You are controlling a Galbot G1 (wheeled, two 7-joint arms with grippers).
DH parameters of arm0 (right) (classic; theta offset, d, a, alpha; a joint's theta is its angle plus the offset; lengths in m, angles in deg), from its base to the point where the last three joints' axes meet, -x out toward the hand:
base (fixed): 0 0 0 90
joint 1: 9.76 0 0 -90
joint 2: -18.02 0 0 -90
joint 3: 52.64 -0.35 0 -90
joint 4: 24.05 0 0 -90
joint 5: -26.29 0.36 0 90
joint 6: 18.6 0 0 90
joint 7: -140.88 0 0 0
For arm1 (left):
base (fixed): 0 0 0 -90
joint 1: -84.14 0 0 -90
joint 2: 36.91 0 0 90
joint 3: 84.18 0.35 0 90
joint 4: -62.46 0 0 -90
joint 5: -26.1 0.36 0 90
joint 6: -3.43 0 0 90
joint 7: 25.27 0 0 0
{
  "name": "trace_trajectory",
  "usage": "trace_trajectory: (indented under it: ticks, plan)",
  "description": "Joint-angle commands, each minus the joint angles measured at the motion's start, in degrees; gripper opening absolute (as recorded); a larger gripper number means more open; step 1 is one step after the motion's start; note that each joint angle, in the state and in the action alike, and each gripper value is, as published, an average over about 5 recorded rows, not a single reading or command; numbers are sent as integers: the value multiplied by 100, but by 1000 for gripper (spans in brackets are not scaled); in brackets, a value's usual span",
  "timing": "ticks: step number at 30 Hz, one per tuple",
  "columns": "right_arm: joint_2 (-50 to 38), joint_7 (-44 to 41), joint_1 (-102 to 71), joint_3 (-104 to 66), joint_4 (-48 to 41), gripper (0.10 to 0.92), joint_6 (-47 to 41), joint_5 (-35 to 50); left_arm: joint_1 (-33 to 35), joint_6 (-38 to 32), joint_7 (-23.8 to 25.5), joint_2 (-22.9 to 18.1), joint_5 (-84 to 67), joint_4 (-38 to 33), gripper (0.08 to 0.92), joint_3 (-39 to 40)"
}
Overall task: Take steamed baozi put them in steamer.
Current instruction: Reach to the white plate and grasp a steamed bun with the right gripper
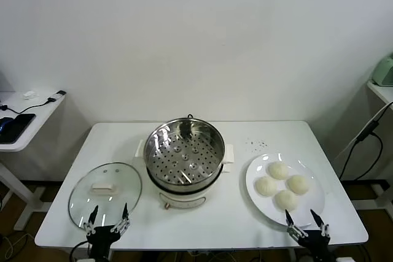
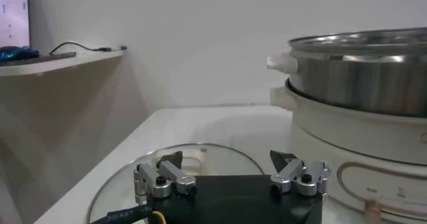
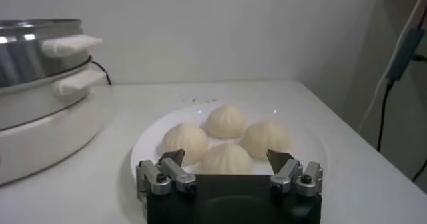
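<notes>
Several cream-white steamed baozi [image 1: 282, 184] [image 3: 225, 143] lie together on a white plate [image 1: 310, 213] [image 3: 147, 151] at the table's right. The steel steamer [image 1: 184, 151] [image 2: 363, 72] [image 3: 33, 59] stands in the middle on its cream base, its perforated tray bare. At the front edge just before the plate, my right gripper [image 1: 306, 219] [image 3: 225, 157] hangs open with nothing between its fingers, the nearest baozi right beyond them. My left gripper [image 1: 108, 217] [image 2: 228, 159] is open too, low at the front left over the near rim of the glass lid.
A round glass lid [image 1: 104, 193] [image 2: 200, 162] with a white handle lies flat left of the steamer. A side desk [image 1: 24, 118] with a cable stands off to the left. Another cable [image 1: 368, 133] hangs at the right. The white table [image 1: 227, 219] ends close to both grippers.
</notes>
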Motion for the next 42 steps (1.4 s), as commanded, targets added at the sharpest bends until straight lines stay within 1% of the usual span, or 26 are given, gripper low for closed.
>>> trace_trajectory:
  ticks: [1, 4, 8, 10, 12, 16, 20, 22, 24, 27, 30, 34, 38, 42]
  plan:
    - [-249, 220, 796, -98, 87, 823, -633, -17, -14, 37, -2, 10, 7, -28, 823, 13]
    - [-754, 180, 1784, 9, -91, 823, -1238, 159, -28, 50, -3, 30, 7, -31, 823, 34]
    - [-1689, -114, 3468, 665, -723, 823, -2041, 83, -43, 116, 7, 33, 9, -111, 823, 94]
    - [-2238, -539, 4226, 1273, -1076, 823, -2286, -85, -53, 136, 11, 25, 16, -157, 823, 127]
    - [-2844, -1222, 5055, 2113, -1469, 823, -2340, -272, -66, 149, 10, 16, 25, -182, 823, 144]
    - [-3796, -3129, 6762, 4100, -2352, 823, -1696, -790, -80, 158, 7, 6, 32, -210, 823, 155]
    - [-4308, -5343, 8099, 5805, -3054, 823, -651, -1321, -57, 156, 13, 6, 47, -264, 823, 150]
    - [-4394, -6310, 9163, 6905, -3408, 823, -34, -1565, -43, 149, 10, 4, 45, -270, 823, 130]
    - [-4355, -7045, 10300, 8066, -3733, 823, 422, -1790, -32, 138, 5, 1, 42, -258, 823, 114]
    - [-4039, -7700, 11760, 9721, -4115, 823, 769, -1952, -22, 122, -1, -11, 41, -234, 823, 109]
    - [-3563, -7895, 12678, 10998, -4415, 823, 776, -1956, -22, 118, -1, -37, 41, -225, 823, 109]
    - [-2944, -7605, 13030, 11813, -4768, 823, 435, -1798, -24, 111, 1, -54, 32, -210, 823, 87]
    - [-2518, -7122, 12837, 11996, -4972, 823, -78, -1391, -54, 97, -1, -51, 13, -156, 823, 47]
    - [-2211, -6812, 12421, 11819, -4974, 823, -549, -987, -97, 83, 5, -45, 20, -72, 823, 39]
